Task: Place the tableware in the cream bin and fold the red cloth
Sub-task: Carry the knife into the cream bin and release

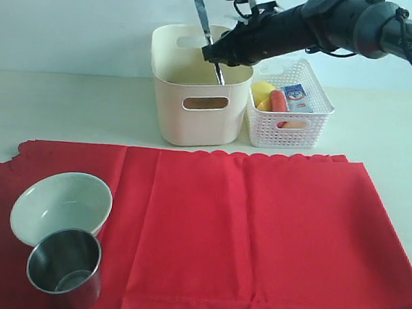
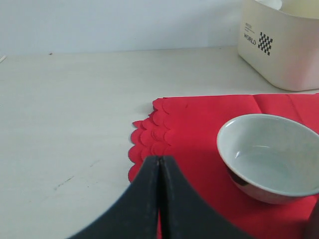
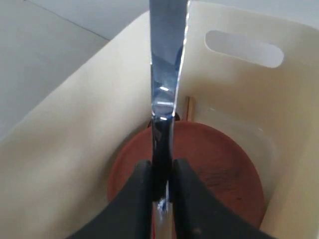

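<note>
My right claw (image 3: pixel 162 181), jaws pinched tight on the silver knife (image 1: pixel 200 11), holds it near-upright over the cream bin (image 1: pixel 194 120) so it drops clear beside the brown plate (image 3: pixel 209 169) inside; my left claw (image 2: pixel 160 164) is closed, empty.

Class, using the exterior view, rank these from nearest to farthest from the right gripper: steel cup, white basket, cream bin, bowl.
From the right gripper, shut on the knife:
1. Cream bin, directly beneath it.
2. White basket, just right of the bin.
3. Bowl, on the red cloth's front left.
4. Steel cup, in front of the bowl, nearest the camera.
</note>
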Robot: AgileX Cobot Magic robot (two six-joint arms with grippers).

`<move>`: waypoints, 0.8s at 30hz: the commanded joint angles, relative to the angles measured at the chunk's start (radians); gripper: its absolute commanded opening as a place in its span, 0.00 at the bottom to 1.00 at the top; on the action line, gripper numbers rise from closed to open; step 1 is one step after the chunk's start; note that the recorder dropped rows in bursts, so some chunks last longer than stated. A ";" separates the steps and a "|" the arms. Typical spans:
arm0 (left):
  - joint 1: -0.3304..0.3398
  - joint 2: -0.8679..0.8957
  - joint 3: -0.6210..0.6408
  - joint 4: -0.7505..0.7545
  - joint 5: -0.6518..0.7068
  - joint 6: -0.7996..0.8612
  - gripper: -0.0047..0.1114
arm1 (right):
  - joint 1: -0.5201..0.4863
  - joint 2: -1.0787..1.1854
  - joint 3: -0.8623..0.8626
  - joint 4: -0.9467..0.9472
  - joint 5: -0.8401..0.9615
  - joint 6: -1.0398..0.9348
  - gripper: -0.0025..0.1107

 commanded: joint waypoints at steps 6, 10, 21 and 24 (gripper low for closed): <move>0.000 -0.007 0.003 -0.011 -0.008 0.000 0.04 | -0.002 0.049 -0.016 -0.010 0.038 -0.119 0.02; 0.000 -0.007 0.003 -0.011 -0.008 0.000 0.04 | 0.004 0.065 -0.016 -0.102 0.051 -0.117 0.04; 0.000 -0.007 0.003 -0.011 -0.008 0.000 0.04 | 0.004 0.044 -0.016 -0.121 0.042 -0.074 0.50; 0.000 -0.007 0.003 -0.011 -0.008 0.000 0.04 | 0.004 0.014 -0.016 -0.121 0.042 -0.042 0.55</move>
